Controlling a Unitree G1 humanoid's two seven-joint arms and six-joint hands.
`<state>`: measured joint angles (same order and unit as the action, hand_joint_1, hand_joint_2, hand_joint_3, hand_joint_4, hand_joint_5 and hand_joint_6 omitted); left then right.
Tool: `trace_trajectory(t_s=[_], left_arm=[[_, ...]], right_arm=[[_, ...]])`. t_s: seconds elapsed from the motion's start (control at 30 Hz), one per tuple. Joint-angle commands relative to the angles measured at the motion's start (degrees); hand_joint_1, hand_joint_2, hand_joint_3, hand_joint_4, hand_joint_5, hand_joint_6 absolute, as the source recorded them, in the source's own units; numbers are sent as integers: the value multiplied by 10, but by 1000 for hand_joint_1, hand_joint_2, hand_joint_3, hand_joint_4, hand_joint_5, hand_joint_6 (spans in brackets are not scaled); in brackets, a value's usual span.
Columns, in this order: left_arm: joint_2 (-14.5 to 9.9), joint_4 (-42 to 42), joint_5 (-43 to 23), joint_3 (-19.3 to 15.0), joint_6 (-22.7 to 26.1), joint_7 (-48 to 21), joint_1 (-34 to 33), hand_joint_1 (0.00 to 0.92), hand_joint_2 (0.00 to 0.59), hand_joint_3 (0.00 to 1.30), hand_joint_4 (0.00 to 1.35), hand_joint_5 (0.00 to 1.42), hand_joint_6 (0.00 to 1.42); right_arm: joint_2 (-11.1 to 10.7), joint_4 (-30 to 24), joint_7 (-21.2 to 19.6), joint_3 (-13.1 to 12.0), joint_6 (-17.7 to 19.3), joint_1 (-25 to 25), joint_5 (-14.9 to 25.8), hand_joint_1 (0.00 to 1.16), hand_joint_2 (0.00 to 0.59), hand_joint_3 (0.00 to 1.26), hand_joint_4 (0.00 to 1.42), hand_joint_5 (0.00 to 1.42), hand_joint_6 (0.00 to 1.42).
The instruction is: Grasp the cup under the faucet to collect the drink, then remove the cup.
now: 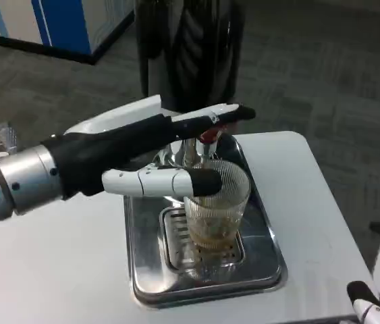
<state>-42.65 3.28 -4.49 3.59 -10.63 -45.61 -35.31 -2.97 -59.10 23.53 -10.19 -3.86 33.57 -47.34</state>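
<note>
A white, round-cornered bench [61, 270] carries a shiny rectangular stainless-steel drip tray [270, 266] near its middle, and the tray's slotted grate sits sunk in its centre.

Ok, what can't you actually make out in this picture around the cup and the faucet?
- Faucet, head view: the left hand covers its body and spout, so flow can't be seen.
- Cup: the hand's fingers hide its rim's left side; contact is uncertain.
- Right hand: cut off by the right edge, pose unclear.
</note>
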Motion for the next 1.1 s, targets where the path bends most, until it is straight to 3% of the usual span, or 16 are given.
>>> trace_trajectory(t_s=[0.03,0.07,0.17,0.3,0.43,0.73,1.1], left_arm=[[-8,-12,26,20,11,-20,26,0,39,62,0,0,0],[-9,-11,26,19,11,-20,27,0,39,61,0,0,0],[-11,-9,30,17,7,-18,29,0,38,60,0,0,0],[-13,-9,29,13,5,-18,31,0,39,59,0,0,0],[-16,-8,28,9,2,-18,34,0,39,59,0,0,0],[-21,1,23,1,5,-19,39,0,38,54,0,0,0],[-30,22,18,-8,15,-19,47,0,36,50,0,0,0]], right_arm=[[-2,-9,-1,1,-5,-5,6,233,404,112,12,26,0],[-1,-9,0,1,-6,-6,8,232,404,101,12,26,0],[-8,-2,15,-5,-32,-25,76,287,341,11,2,47,0],[-24,17,40,-8,-81,-69,172,428,267,0,0,74,12],[-37,38,38,11,-108,-105,212,487,255,0,0,75,16],[-50,74,3,73,-123,-161,197,536,244,0,0,75,16],[-35,137,-69,152,-121,-206,158,566,242,0,0,75,16]])
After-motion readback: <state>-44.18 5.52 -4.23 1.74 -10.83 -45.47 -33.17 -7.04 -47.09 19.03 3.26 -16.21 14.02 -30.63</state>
